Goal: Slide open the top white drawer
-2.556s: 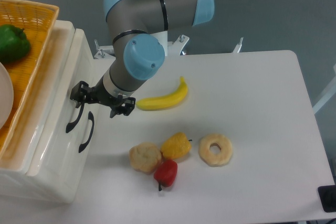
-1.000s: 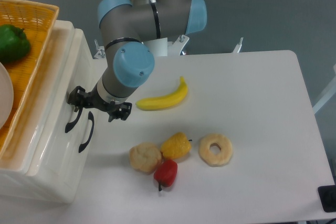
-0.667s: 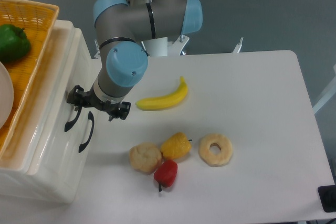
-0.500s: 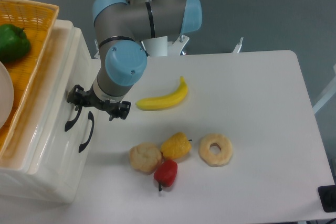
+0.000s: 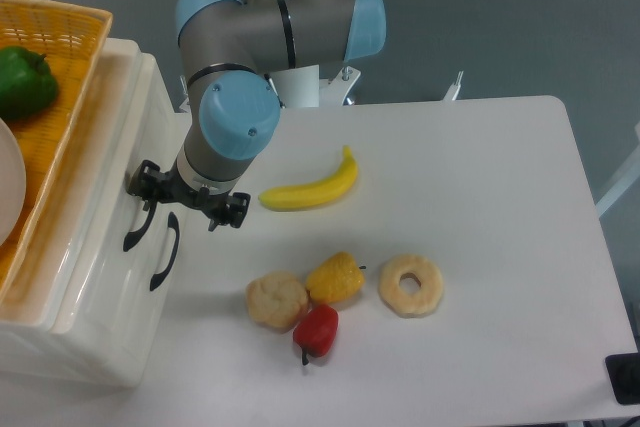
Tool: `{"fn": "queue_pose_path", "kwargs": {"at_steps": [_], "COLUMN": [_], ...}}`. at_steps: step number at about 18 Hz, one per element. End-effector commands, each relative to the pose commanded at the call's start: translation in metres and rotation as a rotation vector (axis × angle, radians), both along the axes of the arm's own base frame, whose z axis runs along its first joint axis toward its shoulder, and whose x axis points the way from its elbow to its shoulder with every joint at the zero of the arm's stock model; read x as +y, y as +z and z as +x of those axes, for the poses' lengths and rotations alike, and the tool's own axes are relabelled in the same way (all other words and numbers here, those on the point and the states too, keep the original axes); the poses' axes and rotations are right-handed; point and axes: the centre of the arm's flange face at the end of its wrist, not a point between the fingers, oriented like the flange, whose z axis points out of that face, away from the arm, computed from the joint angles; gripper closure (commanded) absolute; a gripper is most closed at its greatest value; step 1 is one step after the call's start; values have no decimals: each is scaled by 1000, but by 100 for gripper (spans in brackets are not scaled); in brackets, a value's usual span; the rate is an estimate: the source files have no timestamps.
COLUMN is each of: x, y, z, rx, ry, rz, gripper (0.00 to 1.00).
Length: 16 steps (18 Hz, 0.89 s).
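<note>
A white surface (image 5: 480, 197) is seen. On it a banana (image 5: 310, 188) is laid; below the banana, a bun (image 5: 276, 299), yellow pepper (image 5: 335, 278), red pepper (image 5: 316, 330) and doughnut (image 5: 411, 285) are grouped.

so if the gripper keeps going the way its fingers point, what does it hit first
Most likely the black handle of the top white drawer. The gripper points mostly down beside the drawer front and sits right at that handle, though one overhead view can't confirm whether they already touch.

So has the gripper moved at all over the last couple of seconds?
Barely. The gripper has stayed at the handle of the top drawer. The banana has not moved.
</note>
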Motion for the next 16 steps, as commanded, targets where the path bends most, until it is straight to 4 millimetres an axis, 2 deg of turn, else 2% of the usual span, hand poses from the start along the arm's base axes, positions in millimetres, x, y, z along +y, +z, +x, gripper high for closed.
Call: {"fn": "queue_pose_path", "kwargs": {"at_steps": [16], "x": [1], "y": [8], "z": [-8], "rx": [43], "ry": [0], "rz": [18], "gripper": [0]}}
